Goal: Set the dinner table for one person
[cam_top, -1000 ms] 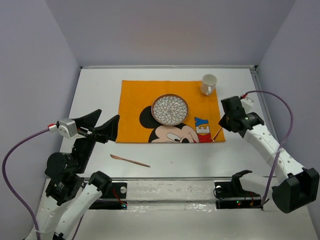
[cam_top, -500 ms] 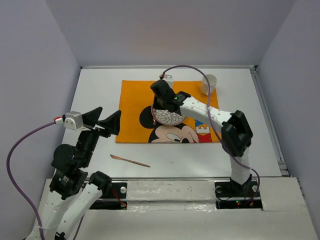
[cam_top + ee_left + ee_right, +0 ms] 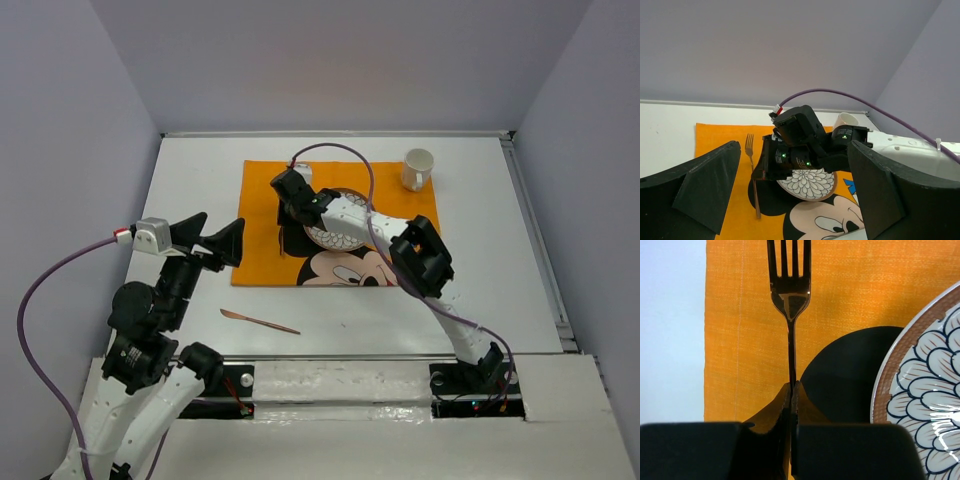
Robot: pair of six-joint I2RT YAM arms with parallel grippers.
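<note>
My right gripper (image 3: 287, 207) reaches across the orange Mickey Mouse mat (image 3: 262, 200) and is shut (image 3: 791, 385) on the handle of a copper fork (image 3: 790, 300). The fork points away, tines toward the far edge, low over the mat just left of the patterned plate (image 3: 350, 232). The left wrist view shows the fork (image 3: 751, 155) beside the plate (image 3: 807, 182), and I cannot tell whether it touches the mat. My left gripper (image 3: 212, 240) is open and empty, raised over the white dinner table (image 3: 180, 180) left of the mat.
A white mug (image 3: 417, 168) stands at the mat's far right corner. A copper knife (image 3: 258, 320) lies on the table in front of the mat, near the left arm. Walls close in the table on three sides.
My right arm has swung from the mat's right edge across the plate to its left side, carrying the fork. The left gripper has barely shifted.
</note>
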